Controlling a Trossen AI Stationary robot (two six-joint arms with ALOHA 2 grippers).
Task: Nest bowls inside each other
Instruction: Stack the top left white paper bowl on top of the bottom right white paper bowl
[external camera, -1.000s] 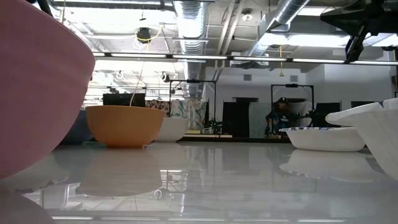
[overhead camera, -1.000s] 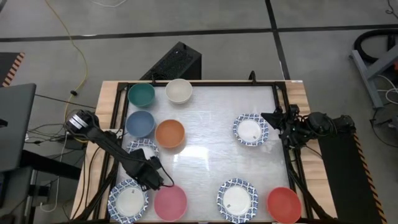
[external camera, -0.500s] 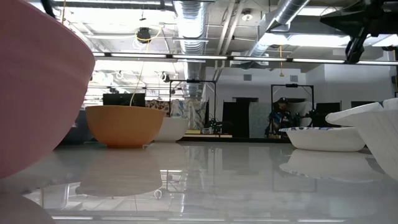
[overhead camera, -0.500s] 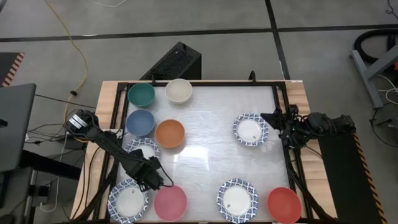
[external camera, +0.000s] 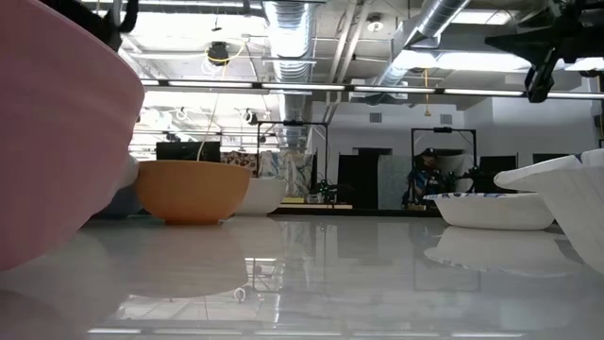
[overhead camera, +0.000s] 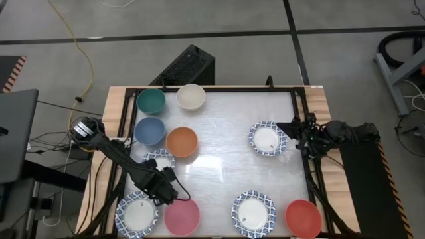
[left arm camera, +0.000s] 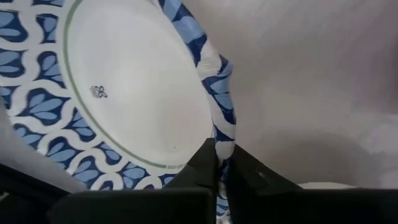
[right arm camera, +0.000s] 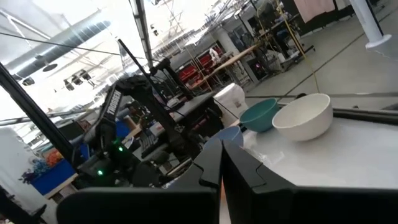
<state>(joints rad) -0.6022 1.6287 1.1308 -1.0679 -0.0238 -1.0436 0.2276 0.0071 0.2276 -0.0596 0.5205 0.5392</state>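
Barely started: ten bowls, none clearly nested yet. Left gripper (overhead camera: 161,178) clenched on patterned bowl (overhead camera: 155,161) rim, near-left by pink bowl (overhead camera: 182,216). Right gripper (overhead camera: 292,126) closed empty, idle far right.

both arms are black and thin, with round joints and black cables. each pincer, left pincer (left arm camera: 219,167) and right pincer (right arm camera: 221,163), has two flat dark fingers.
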